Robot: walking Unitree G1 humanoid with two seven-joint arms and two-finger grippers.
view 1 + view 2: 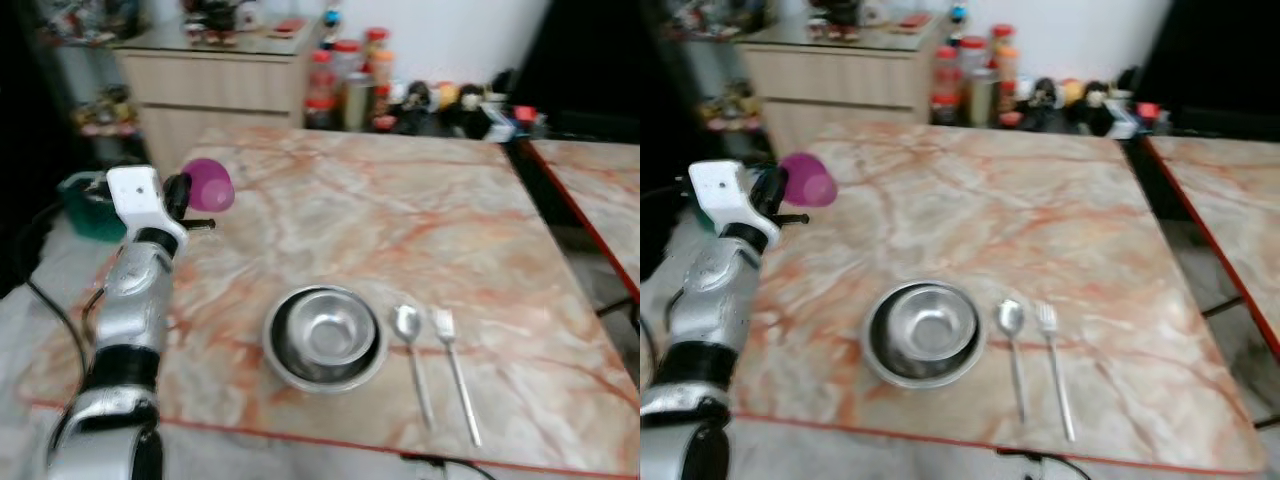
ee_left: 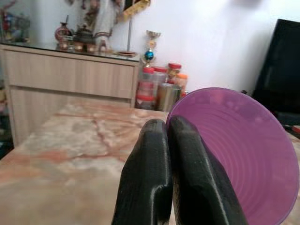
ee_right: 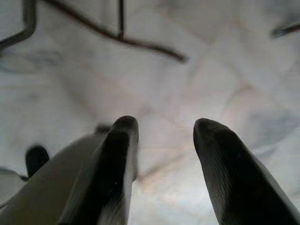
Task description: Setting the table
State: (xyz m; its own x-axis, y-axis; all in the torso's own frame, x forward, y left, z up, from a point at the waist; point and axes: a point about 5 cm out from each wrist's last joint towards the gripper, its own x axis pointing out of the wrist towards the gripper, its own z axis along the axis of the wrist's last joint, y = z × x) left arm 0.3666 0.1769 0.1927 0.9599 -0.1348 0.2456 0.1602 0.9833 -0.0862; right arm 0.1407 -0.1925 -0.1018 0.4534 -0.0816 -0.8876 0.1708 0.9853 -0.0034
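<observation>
Pinching the purple cup by its rim with our left gripper over the table's left edge, we hang our right gripper spread above floor.

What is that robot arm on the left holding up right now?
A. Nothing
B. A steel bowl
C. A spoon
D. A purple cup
D: the left gripper is shut on the rim of a purple cup, held above the table's left edge; the spoon and steel bowl lie on the table.
</observation>
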